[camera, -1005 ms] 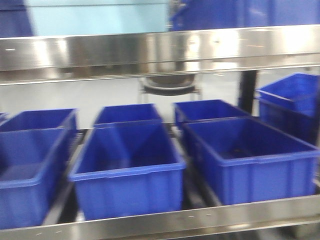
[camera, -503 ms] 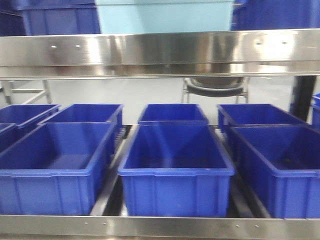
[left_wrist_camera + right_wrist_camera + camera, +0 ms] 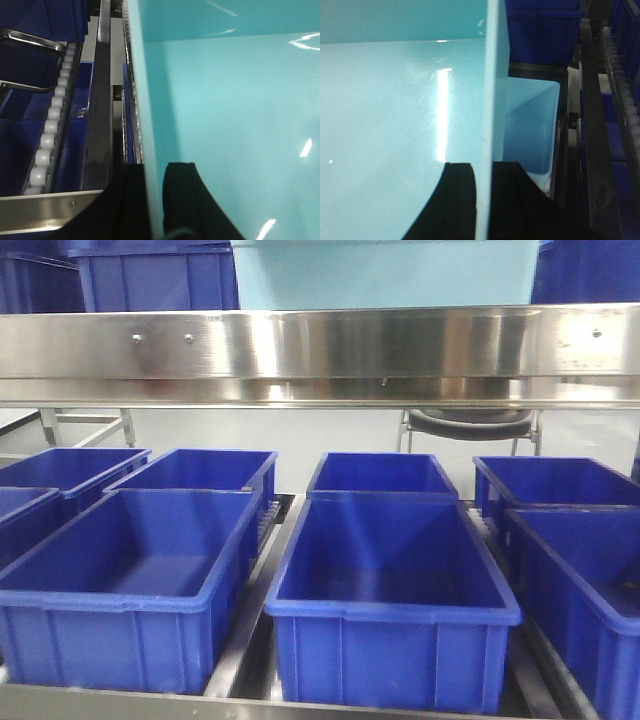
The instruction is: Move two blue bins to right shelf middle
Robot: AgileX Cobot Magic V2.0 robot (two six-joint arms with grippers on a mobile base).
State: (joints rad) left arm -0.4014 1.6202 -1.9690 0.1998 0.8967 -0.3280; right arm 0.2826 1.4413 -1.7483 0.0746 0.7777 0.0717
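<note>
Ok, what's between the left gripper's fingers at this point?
The side wall of the light-blue bin. The left gripper straddles it, with one finger outside the bin and the other inside. The left wrist view shows this.

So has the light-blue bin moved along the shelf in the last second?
Yes, rightward. The view shifts too, but the light-blue bin gained on the middle dark-blue bin below: its right edge now passes that bin's right rim.
</note>
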